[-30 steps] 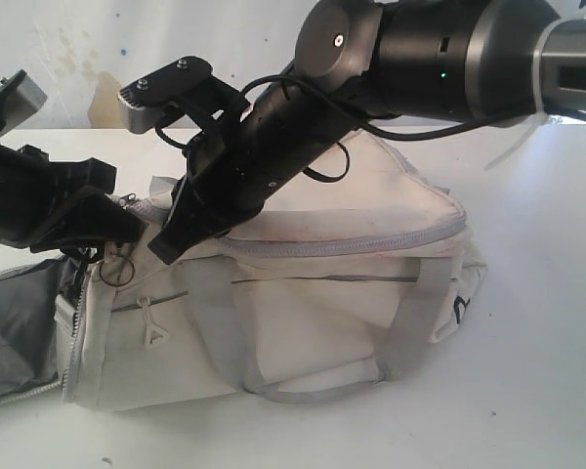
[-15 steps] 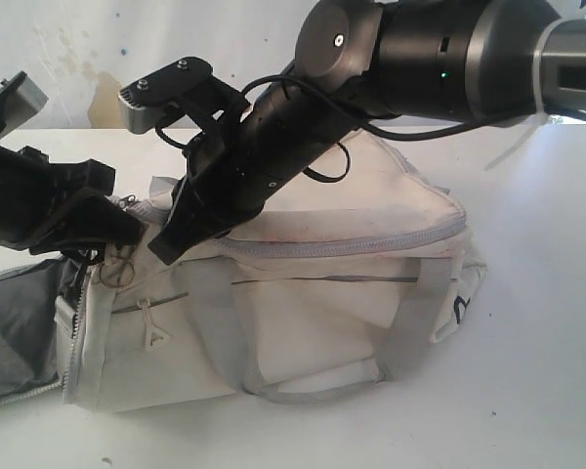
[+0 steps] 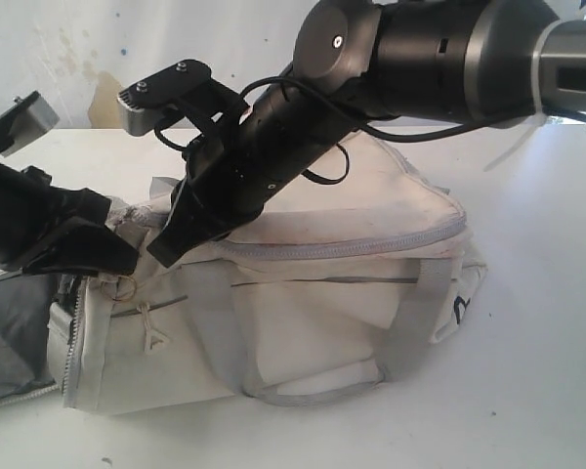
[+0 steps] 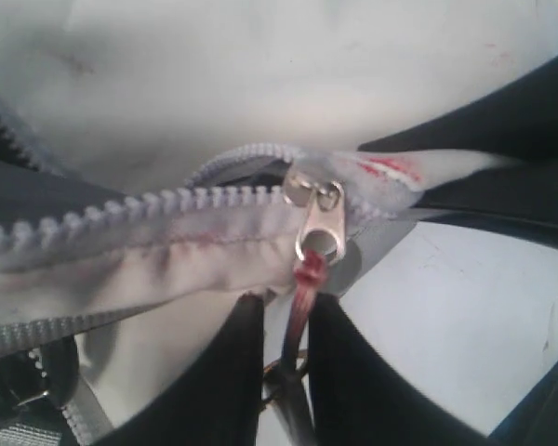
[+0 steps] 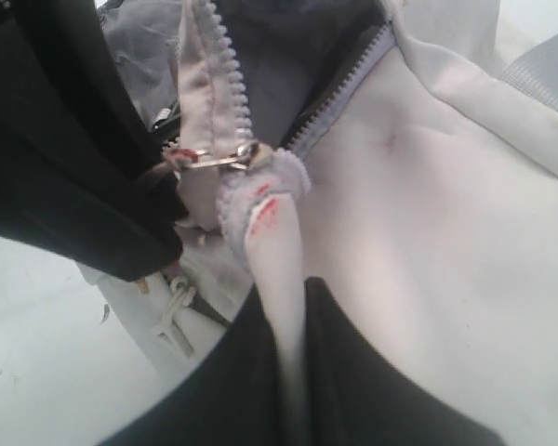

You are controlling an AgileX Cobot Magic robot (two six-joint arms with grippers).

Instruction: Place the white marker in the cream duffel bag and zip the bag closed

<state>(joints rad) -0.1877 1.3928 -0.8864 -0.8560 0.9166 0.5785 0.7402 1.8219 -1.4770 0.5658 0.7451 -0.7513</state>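
Two grips serve the zipping step: left pincer [image 4: 286, 314] pinches the zipper pull [image 4: 306, 279], right pincer [image 5: 286, 295] pinches the end tab [image 5: 274, 246] of the cream duffel bag [image 3: 322, 303]; next move probably calls for drawing the pull along the open teeth.

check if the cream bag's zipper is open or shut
Not fully shut. In the right wrist view the zipper teeth split apart past the slider, and the exterior view shows grey lining exposed at the left end of the bag.
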